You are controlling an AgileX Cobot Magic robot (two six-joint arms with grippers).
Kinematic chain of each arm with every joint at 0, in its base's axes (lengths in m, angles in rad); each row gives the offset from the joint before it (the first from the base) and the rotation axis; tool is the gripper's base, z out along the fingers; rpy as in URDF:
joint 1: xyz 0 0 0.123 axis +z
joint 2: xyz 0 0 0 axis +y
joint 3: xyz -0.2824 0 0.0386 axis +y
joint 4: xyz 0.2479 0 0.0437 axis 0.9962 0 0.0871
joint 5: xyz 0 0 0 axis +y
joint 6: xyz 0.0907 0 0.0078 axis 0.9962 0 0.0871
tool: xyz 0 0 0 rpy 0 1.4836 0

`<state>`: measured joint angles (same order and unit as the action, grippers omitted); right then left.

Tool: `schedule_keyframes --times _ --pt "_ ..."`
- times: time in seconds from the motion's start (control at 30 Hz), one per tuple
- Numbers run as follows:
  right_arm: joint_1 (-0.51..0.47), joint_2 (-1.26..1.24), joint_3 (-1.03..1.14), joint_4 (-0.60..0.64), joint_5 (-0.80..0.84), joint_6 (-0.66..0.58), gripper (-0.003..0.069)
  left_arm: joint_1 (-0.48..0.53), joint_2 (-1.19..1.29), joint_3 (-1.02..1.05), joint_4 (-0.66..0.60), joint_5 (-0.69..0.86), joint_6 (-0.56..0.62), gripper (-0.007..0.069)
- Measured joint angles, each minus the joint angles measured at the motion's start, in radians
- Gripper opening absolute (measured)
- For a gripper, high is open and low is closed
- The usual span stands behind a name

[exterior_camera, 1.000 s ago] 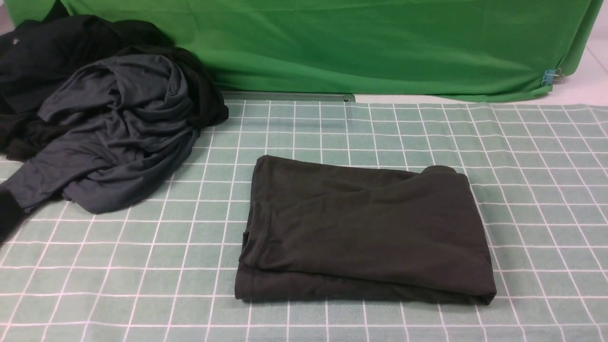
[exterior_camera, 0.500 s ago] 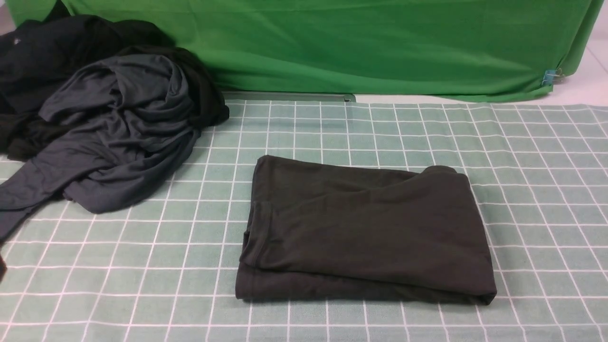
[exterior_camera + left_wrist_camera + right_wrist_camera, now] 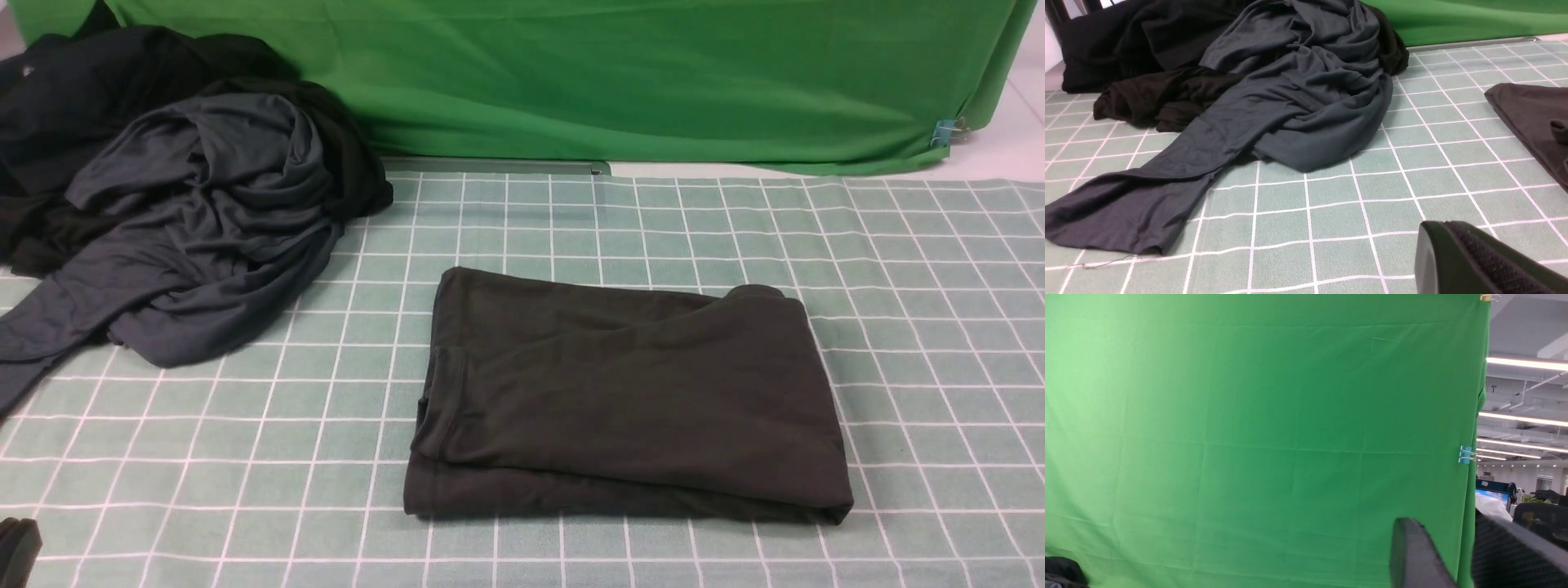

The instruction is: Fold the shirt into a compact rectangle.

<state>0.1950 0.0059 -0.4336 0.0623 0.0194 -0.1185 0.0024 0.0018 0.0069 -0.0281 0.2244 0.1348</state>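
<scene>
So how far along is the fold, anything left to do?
The shirt already lies on the checked cloth as a compact rectangle, layers stacked, apart from the grey garment. Nothing is in hand: the left claw is shut, low at the near left edge, off the shirt; the right claw points at the green backdrop, holding nothing. At most, the uneven left edges might want tidying.

shirt (image 3: 629, 392): dark brownish-black, folded into a compact, roughly rectangular stack
pose: flat, hemmed edges layered on its left side
place: well apart from left gripper (image 3: 16, 549), to its right
</scene>
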Motion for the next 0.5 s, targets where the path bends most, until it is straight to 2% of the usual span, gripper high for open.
schedule_keyframes --times 0.5 --pt "0.000 0.000 0.000 0.000 0.000 0.000 0.0235 0.000 0.000 0.000 0.000 0.000 0.000 0.0003"
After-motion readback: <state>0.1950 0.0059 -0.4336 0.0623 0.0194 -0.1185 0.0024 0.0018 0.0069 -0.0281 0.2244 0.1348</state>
